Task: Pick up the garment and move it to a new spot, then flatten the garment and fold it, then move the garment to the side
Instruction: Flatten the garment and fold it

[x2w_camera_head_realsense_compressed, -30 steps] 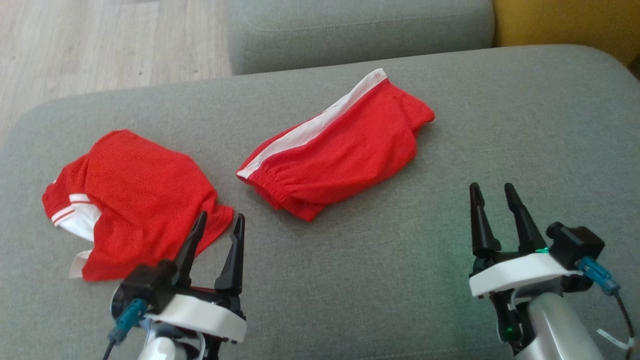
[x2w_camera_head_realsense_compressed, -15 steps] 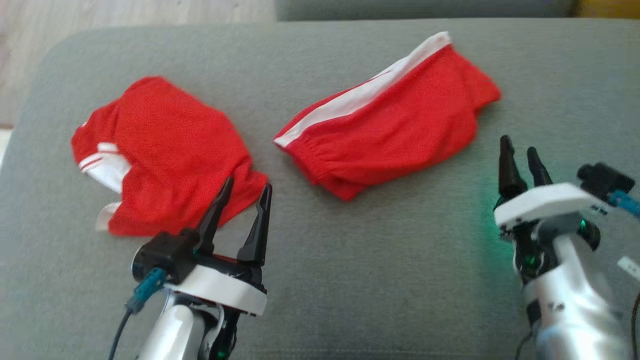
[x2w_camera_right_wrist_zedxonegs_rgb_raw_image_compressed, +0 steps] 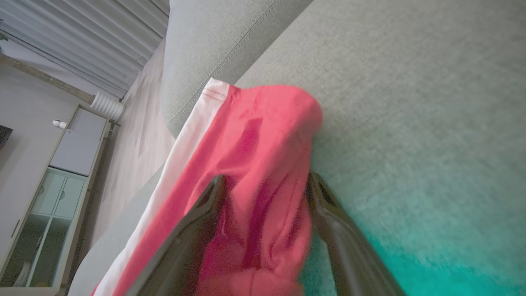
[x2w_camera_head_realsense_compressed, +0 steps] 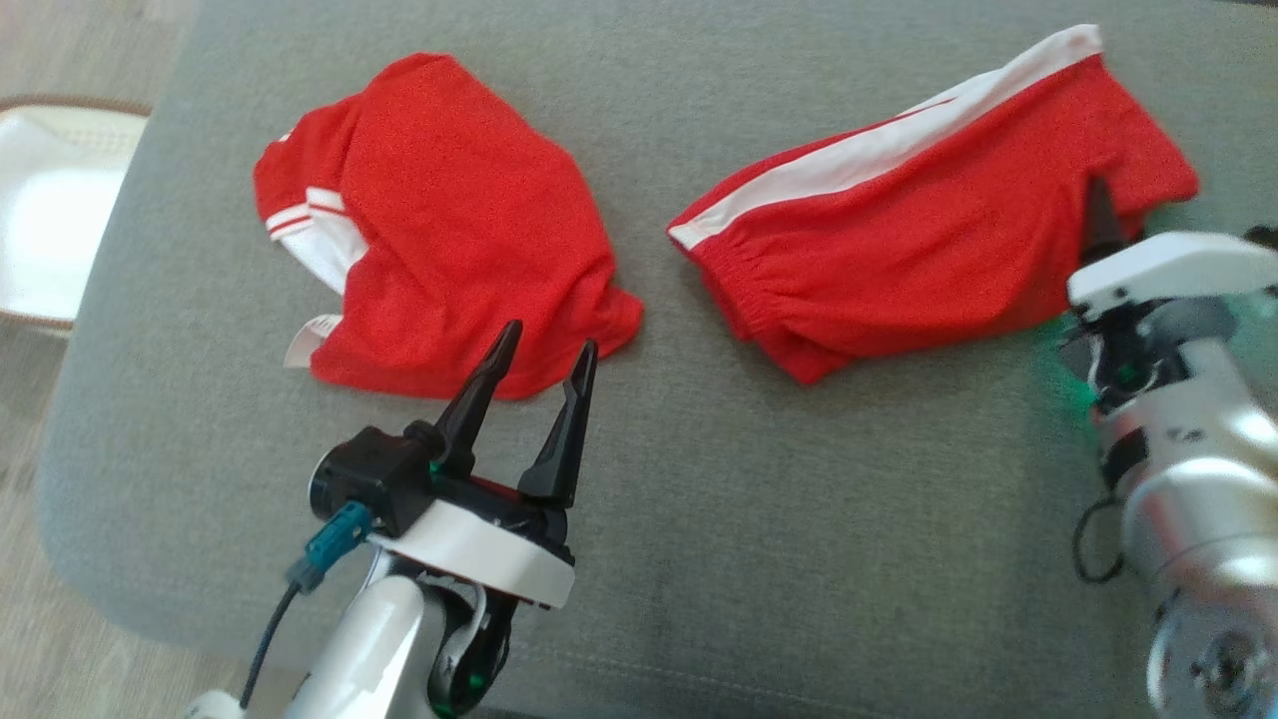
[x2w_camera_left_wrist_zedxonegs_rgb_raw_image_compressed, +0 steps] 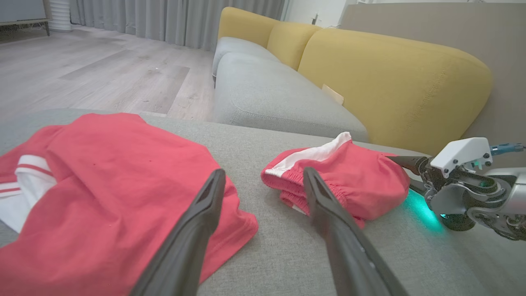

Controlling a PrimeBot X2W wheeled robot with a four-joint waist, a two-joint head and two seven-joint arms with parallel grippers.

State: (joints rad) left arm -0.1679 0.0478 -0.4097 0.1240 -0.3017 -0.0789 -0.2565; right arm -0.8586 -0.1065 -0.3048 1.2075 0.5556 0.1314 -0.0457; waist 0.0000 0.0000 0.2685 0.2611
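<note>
Red shorts with a white side stripe [x2w_camera_head_realsense_compressed: 929, 240] lie crumpled on the grey sofa seat [x2w_camera_head_realsense_compressed: 799, 519], at the right. My right gripper [x2w_camera_head_realsense_compressed: 1103, 205] is at their right end; in the right wrist view its open fingers [x2w_camera_right_wrist_zedxonegs_rgb_raw_image_compressed: 205, 222] stand on either side of a fold of the red cloth [x2w_camera_right_wrist_zedxonegs_rgb_raw_image_compressed: 263, 156]. A second red garment with white trim [x2w_camera_head_realsense_compressed: 439, 220] lies at the left. My left gripper [x2w_camera_head_realsense_compressed: 544, 350] hovers open just in front of that garment's near corner, with nothing between its fingers. The left wrist view shows both garments and the right gripper [x2w_camera_left_wrist_zedxonegs_rgb_raw_image_compressed: 404, 172] at the shorts [x2w_camera_left_wrist_zedxonegs_rgb_raw_image_compressed: 349, 181].
The seat's rounded left edge [x2w_camera_head_realsense_compressed: 90, 419] drops to a wooden floor [x2w_camera_head_realsense_compressed: 60, 659]. A white object [x2w_camera_head_realsense_compressed: 50, 200] stands beside the seat at the left. Beyond are another grey seat [x2w_camera_left_wrist_zedxonegs_rgb_raw_image_compressed: 271, 98] and yellow back cushions [x2w_camera_left_wrist_zedxonegs_rgb_raw_image_compressed: 394, 82].
The head camera has tilted and turned, shifting the whole picture. My right gripper has moved forward from the bare seat to the shorts' right end. The left gripper keeps its place by the other garment.
</note>
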